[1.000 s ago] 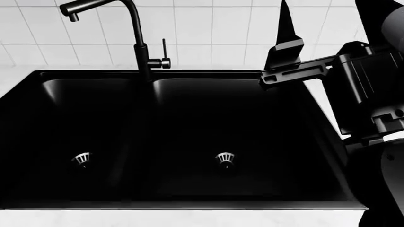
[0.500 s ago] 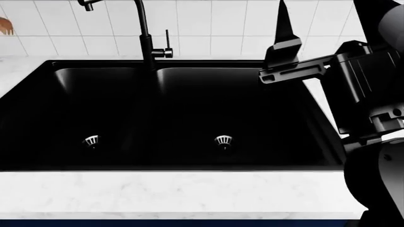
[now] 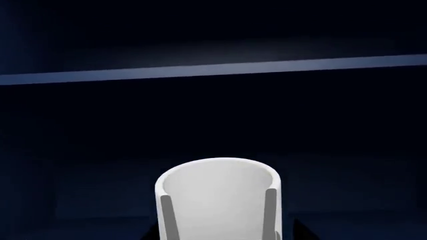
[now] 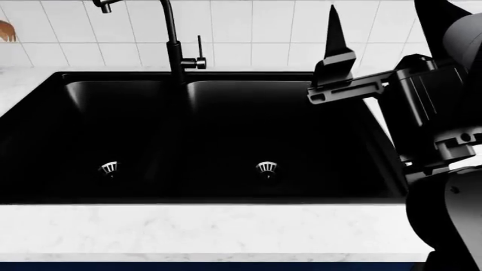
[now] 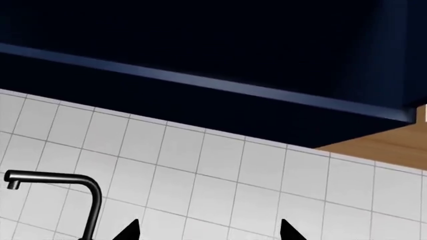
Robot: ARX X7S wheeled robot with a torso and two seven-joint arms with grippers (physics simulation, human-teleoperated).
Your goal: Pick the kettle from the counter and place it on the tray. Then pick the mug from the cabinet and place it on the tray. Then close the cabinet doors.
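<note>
Now the left tool [image 3: 220, 235] is clamped on the mug [image 3: 219, 200]: the white cylinder sits upright right between its fingers [image 3: 166, 215], one grey pad down each side of the wall, open mouth facing the wrist. Beyond the mug it's all dark navy, with one paler blue strip [image 3: 213, 69] running across, probably a cabinet edge, though that view is too dim to be sure.

Over to the right tool [image 4: 339, 62], held up above the far right corner of the black sink [image 4: 226, 135], one pointed finger [image 4: 335, 34] standing against the white tiles [image 4: 256, 28]. Its wrist camera shows two black tips set well apart with nothing between them, so it's released. Ahead of it sit the tiled wall, the black tap [image 5: 60, 182] off to one side, and the navy cabinet [image 5: 200, 60] above. White marble tabletop [image 4: 211, 231] runs along the sink's near edge. Kettle and tray aren't in shot.
</note>
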